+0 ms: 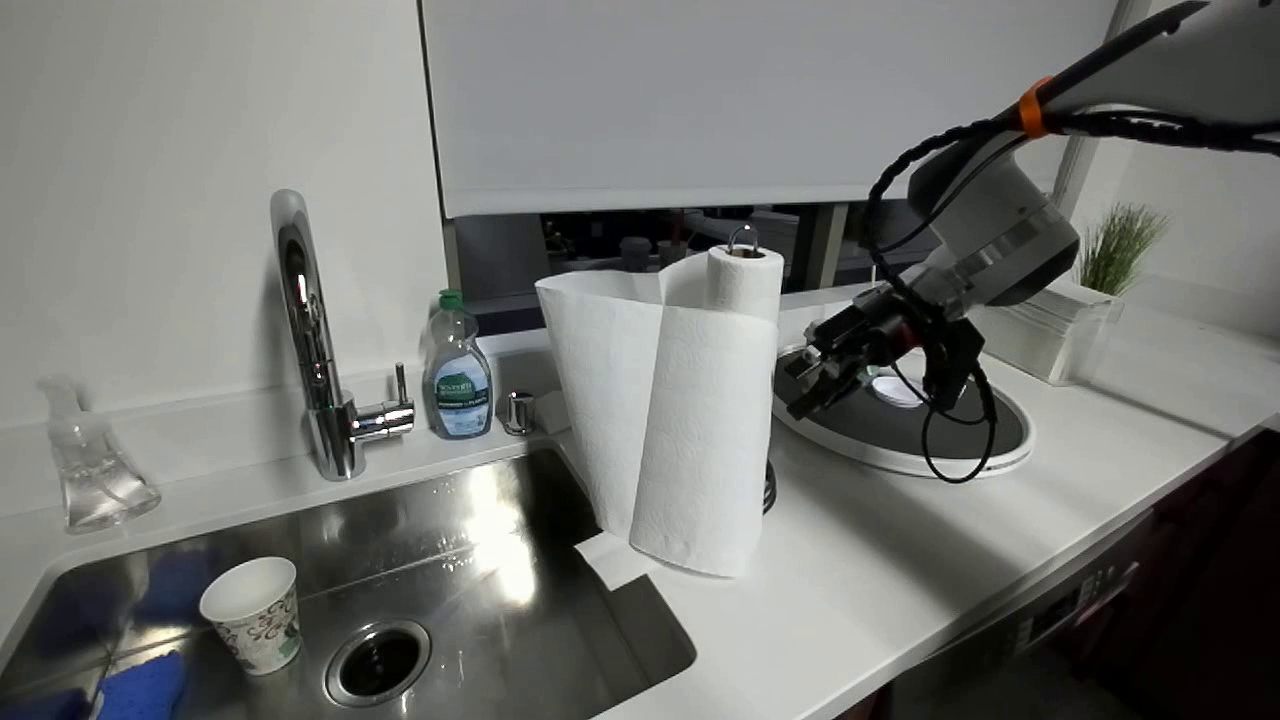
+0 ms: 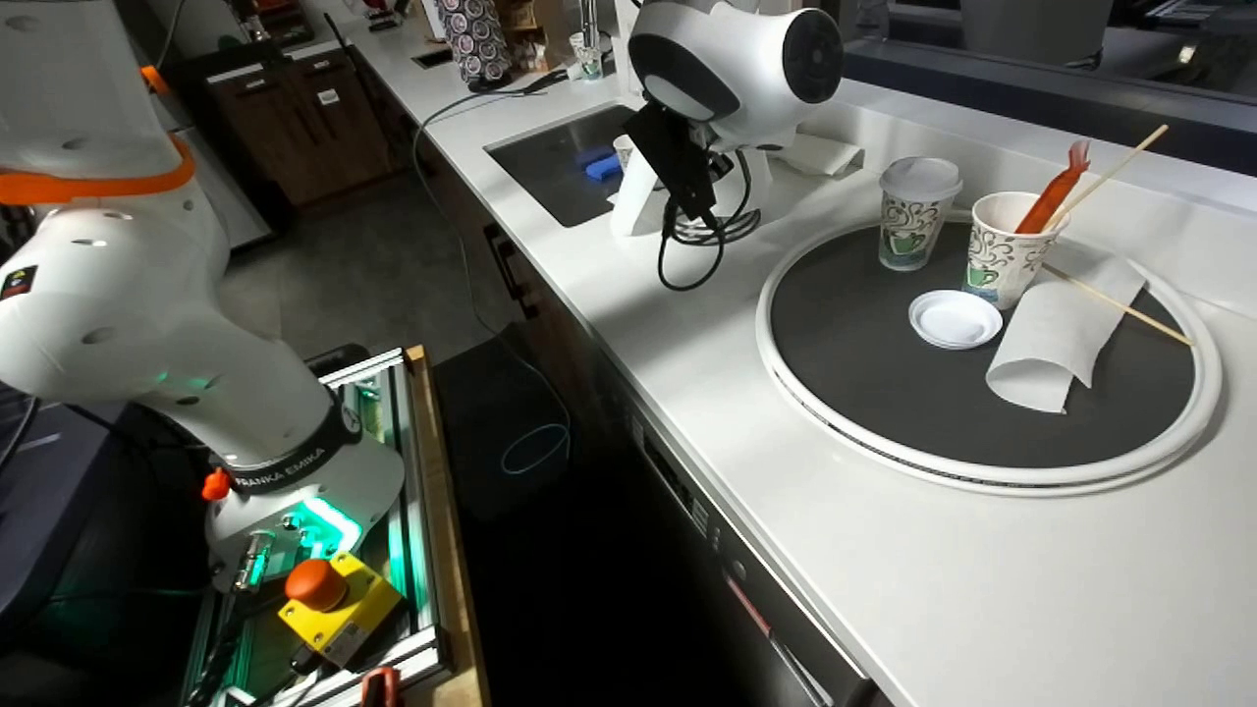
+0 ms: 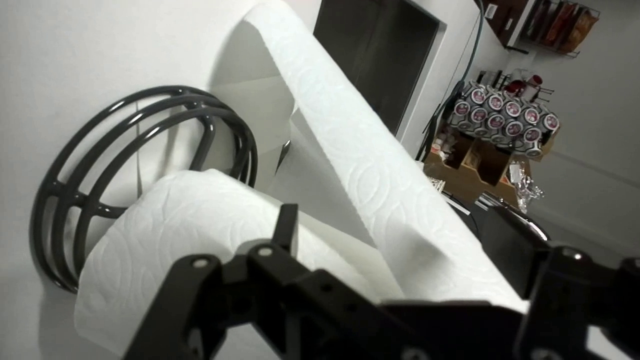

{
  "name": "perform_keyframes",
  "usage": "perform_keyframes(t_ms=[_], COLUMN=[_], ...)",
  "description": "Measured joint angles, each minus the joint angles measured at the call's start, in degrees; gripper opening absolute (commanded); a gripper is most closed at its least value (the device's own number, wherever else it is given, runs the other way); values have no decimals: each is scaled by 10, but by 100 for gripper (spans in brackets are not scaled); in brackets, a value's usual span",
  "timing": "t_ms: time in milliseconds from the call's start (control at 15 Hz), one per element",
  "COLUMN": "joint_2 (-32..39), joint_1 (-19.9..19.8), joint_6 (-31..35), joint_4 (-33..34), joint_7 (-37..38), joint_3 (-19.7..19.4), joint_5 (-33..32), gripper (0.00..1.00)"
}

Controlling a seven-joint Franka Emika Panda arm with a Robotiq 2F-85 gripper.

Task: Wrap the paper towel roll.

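Paper towel roll [image 1: 718,420] stands on the table [image 1: 830,580] beside the sink [image 1: 510,640], its sheet [image 1: 605,390] loose; the gripper [image 3: 399,232], jaws apart nearby, seems at the lining-up step, likely needing to sweep that sheet round next.

"How many paper towel rolls [image 1: 712,430]?"

"One."

"Cups [image 2: 1000,260] on the round tray [image 2: 835,339]?"

"Two, plus one in the sink [image 1: 490,625] at left."

"Bottles [image 1: 462,395]?"

"I count two, left of the roll."

"Wooden sticks [image 2: 1117,303]?"

"Two: one in a cup, one outside."

"Plants [image 1: 1120,250]?"

"One, far right."
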Motion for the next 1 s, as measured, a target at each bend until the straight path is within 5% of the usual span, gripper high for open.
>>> perform_keyframes(t_ms=[200, 267, 400, 800, 1000], joint_2=[11, 14, 18, 27, 27], joint_1=[0, 0, 0, 0, -1], joint_6=[6, 6, 6, 6, 6], joint_4=[16, 22, 34, 53, 53], joint_7=[-2, -4, -6, -9, -9], joint_3=[9, 12, 17, 27, 26], joint_5=[0, 0, 0, 0, -1], gripper=[84, 68, 60, 9, 0])
